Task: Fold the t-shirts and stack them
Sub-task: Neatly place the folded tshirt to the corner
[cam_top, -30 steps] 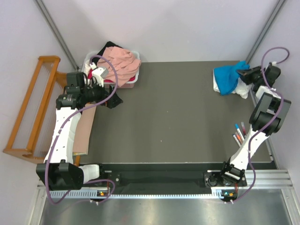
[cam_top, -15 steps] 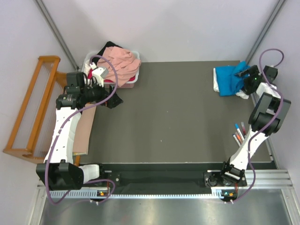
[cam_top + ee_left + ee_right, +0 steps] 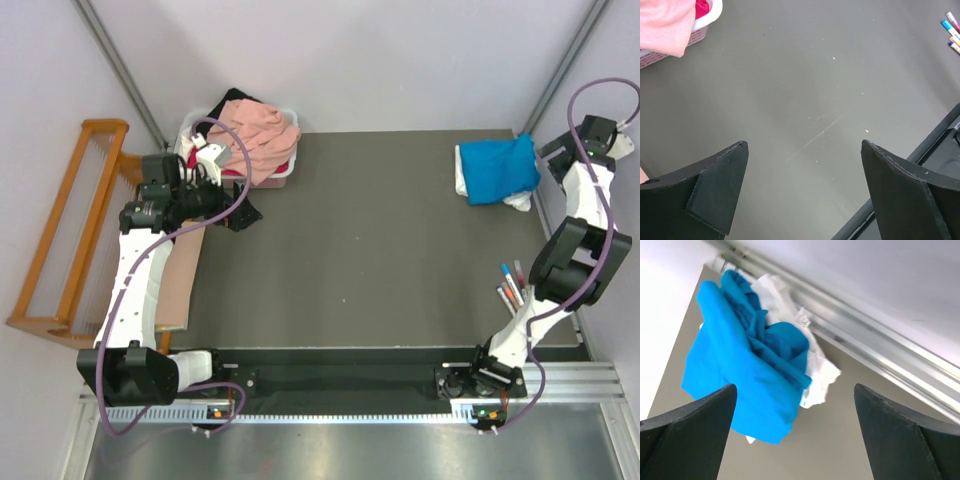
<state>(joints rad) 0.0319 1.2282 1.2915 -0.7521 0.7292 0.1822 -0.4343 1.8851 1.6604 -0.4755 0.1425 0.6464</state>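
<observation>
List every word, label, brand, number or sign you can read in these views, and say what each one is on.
No text can be read in any view.
Markers: any print on the barrels is too small to read.
Blue t-shirt: plain, no label or print showing.
Salmon-pink t-shirt: plain, no label or print showing.
White tub: no marking visible.
</observation>
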